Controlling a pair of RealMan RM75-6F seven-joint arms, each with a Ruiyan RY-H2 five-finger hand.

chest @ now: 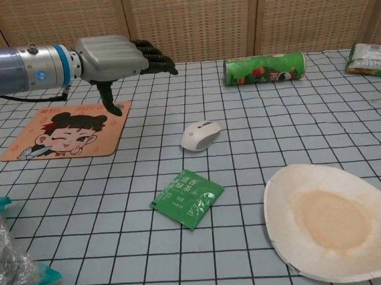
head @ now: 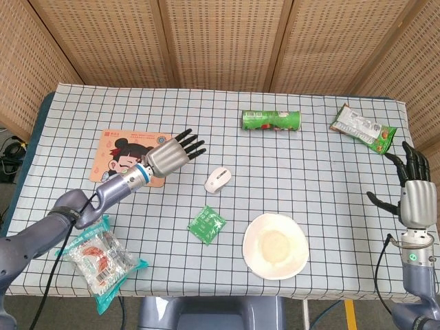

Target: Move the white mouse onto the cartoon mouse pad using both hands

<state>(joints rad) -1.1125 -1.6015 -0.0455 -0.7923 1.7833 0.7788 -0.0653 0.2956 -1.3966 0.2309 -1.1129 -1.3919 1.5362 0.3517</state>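
The white mouse [head: 218,179] [chest: 200,135] lies on the checked cloth near the table's middle, touched by nothing. The cartoon mouse pad [head: 120,156] [chest: 63,131], orange with a winking girl, lies flat to its left. My left hand [head: 170,154] [chest: 117,59] hovers open above the pad's right edge, fingers stretched toward the mouse and a short way left of it. Far off at the table's right edge, my right hand [head: 412,194] stands open and upright, holding nothing; the chest view does not show it.
A green sachet [head: 207,224] and a white paper plate [head: 275,246] lie in front of the mouse. A green can [head: 271,120] lies on its side behind it. A snack bag [head: 363,128] sits at the back right, a clear packet [head: 98,260] at the front left.
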